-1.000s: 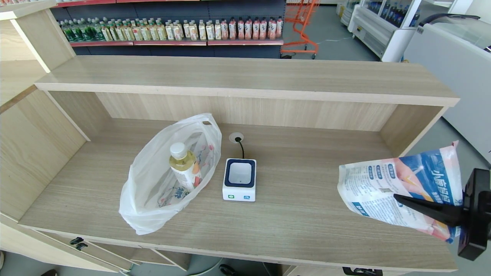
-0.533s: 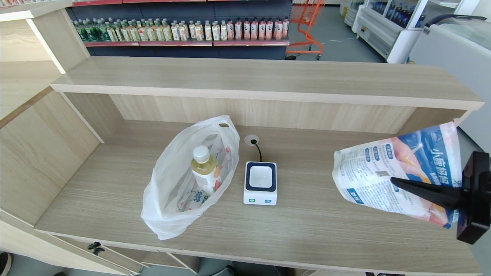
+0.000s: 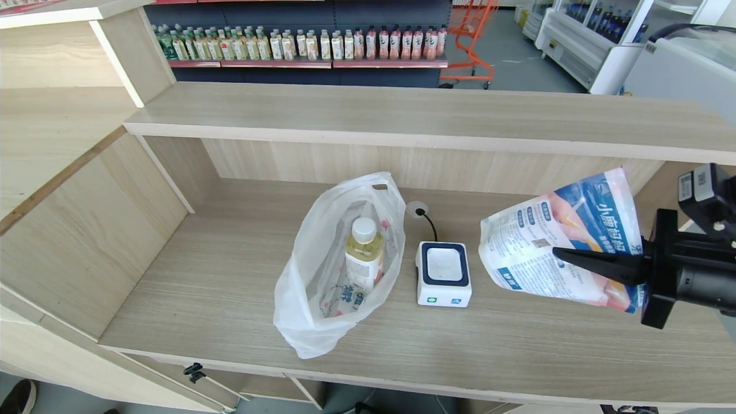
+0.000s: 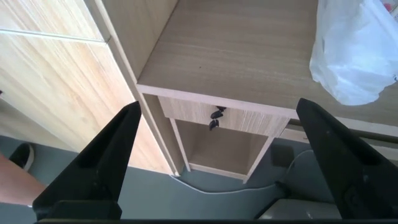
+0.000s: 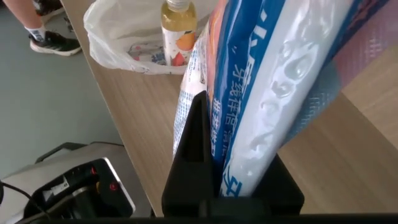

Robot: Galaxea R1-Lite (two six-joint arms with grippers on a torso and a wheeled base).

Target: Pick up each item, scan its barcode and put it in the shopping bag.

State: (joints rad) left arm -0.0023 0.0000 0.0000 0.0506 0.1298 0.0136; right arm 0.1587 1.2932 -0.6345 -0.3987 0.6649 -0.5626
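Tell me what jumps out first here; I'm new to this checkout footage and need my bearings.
First, the big blue-and-white packet, clamped in the right pincer and held in the air over the right part of the counter, just right of the scanner. Next, the white shopping bag lying open on the counter left of the scanner, with a bottle of yellow drink inside.

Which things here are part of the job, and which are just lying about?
Job: pouch in the right gripper, scanner, bag, bottle inside it.
Lying about: drinks shelf, orange cart, freezers behind the counter.
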